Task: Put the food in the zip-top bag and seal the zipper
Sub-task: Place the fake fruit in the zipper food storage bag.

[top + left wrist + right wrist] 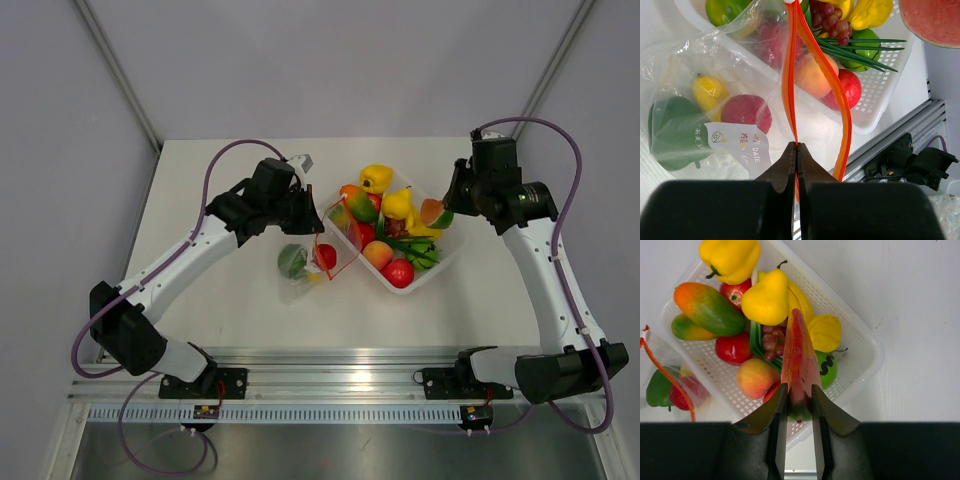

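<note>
The clear zip-top bag (pixel 300 265) lies on the table (pixel 240 312), at 9 o'clock from the white tray (pixel 865 340). Inside it are a green toy (pixel 670 130), a yellow toy (pixel 707 92) and a red toy (pixel 742 112). The left gripper (pixel 797 146) is squeezed tight on the orange zipper (pixel 789 75). Farther back, at 3 o'clock, the right gripper (pixel 797 390) is clamped on a watermelon slice (pixel 799 357) over the tray

Bright, even light, faint shadows; glare streaks the zip-top bag (pixel 735 145); views sharp.
</note>
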You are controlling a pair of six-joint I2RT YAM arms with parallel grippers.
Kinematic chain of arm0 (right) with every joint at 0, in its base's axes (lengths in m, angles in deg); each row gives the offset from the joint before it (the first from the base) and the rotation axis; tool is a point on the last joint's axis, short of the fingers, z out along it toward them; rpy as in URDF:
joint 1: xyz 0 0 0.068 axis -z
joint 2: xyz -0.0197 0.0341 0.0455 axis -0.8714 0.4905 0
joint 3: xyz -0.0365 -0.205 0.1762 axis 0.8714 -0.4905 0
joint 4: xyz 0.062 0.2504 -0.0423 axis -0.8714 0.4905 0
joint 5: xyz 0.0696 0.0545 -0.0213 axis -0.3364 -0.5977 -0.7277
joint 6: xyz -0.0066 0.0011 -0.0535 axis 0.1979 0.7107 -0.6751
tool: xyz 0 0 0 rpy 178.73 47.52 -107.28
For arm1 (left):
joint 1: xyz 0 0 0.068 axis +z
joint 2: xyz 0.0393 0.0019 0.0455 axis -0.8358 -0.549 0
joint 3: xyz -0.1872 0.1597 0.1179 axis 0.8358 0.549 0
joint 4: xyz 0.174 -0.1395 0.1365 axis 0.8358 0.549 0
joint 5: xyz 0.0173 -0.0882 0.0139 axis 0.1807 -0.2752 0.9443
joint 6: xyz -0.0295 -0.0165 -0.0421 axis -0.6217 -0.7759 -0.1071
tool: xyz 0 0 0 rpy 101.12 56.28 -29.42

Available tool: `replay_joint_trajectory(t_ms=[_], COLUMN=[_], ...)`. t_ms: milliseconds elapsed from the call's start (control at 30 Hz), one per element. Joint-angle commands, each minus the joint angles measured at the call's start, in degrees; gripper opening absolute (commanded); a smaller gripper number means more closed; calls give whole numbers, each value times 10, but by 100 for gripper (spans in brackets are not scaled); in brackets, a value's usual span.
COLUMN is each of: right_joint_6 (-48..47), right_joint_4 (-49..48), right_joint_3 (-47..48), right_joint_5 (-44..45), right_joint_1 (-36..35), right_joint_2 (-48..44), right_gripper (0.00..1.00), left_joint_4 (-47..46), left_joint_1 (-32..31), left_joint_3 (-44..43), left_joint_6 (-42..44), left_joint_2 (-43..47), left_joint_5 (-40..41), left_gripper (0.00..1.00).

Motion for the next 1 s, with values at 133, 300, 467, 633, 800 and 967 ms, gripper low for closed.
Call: replay_joint_trajectory(t_ms=[133, 300, 467, 633, 800, 967], right_joint_6=[17, 35, 49, 68, 89, 98], right_joint_4=[2, -15, -24, -44, -81, -112], right_joint_3=[53, 70, 100, 90, 58, 48], right_joint_5=[-115, -177, -191, -189, -177, -171], right_joint_1=[0, -27, -88, -175, -227, -246], right_joint_2=[-29, -34, -24, 0, 34, 76], right_gripper=[0, 0, 0, 0, 0, 0], left_joint_4=[-16, -19, -15, -10, -5, 2], left_joint_1=[-2, -2, -2, -3, -2, -2], left_joint_3=[-30, -37, -44, -45, -47, -44], left_joint_6=[0, 0, 1, 2, 3, 11], left_joint_2=[-8, -10, -16, -12, -5, 4], left_joint_5=[-5, -5, -7, -2, 1, -1], left_gripper=[0, 0, 0, 0, 0, 0])
